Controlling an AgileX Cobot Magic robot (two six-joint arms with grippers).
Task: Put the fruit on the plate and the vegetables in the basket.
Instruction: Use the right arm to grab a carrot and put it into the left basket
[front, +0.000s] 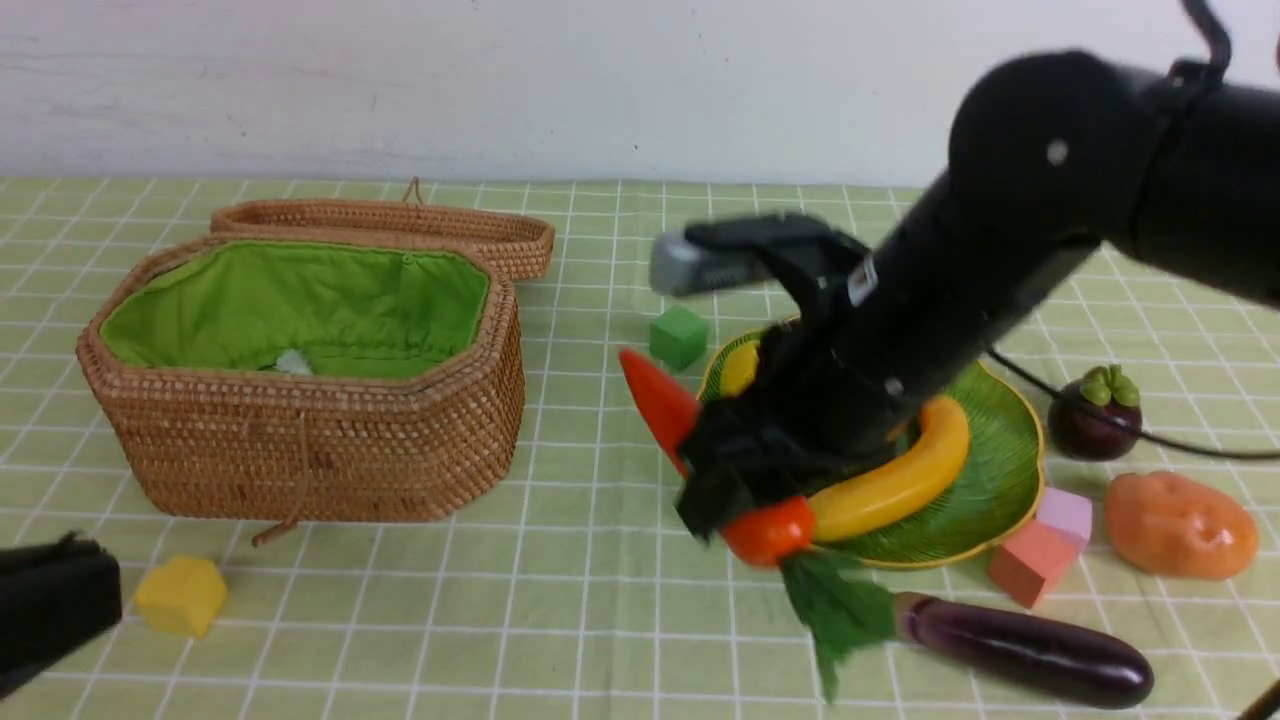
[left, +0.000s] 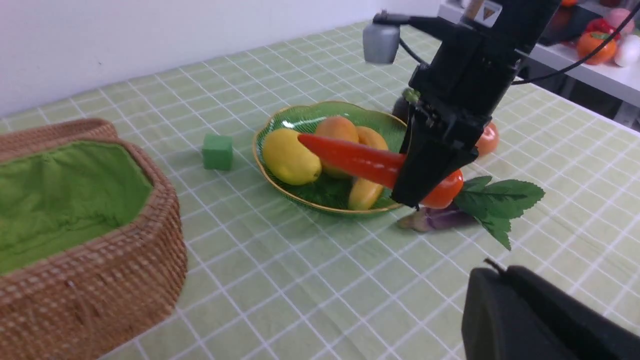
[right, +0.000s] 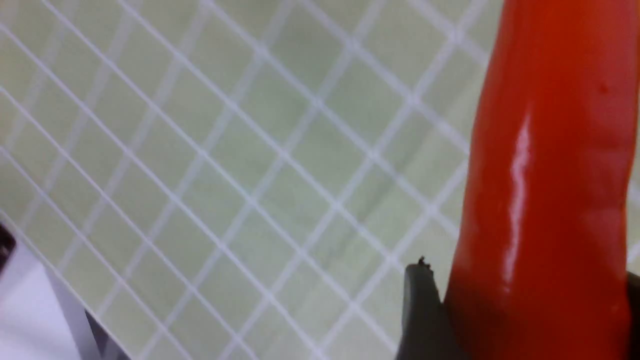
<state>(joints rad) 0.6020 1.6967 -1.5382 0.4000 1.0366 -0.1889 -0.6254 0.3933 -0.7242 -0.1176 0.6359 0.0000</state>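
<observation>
Green cube sits on checked cloth (front: 580, 420) between basket (front: 300, 460) and plate (front: 1000, 470); right fingers (left: 425, 167) clamp carrot (front: 660, 405), left fingers (front: 50, 600) closed.

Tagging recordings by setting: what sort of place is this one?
Probably a lab or staged test bench, not a kitchen: green checked tablecloth, glossy yellow curved toy banana, and a white side shelf holding more toy food.

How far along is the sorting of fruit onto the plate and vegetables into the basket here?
Done: banana, lemon and mango lie on the plate. In hand: the right gripper holds the carrot lifted near the plate. Left: the mangosteen sits on the tablecloth, not plated; carrot, potato and eggplant must reach the basket, where no vegetable shows.
</observation>
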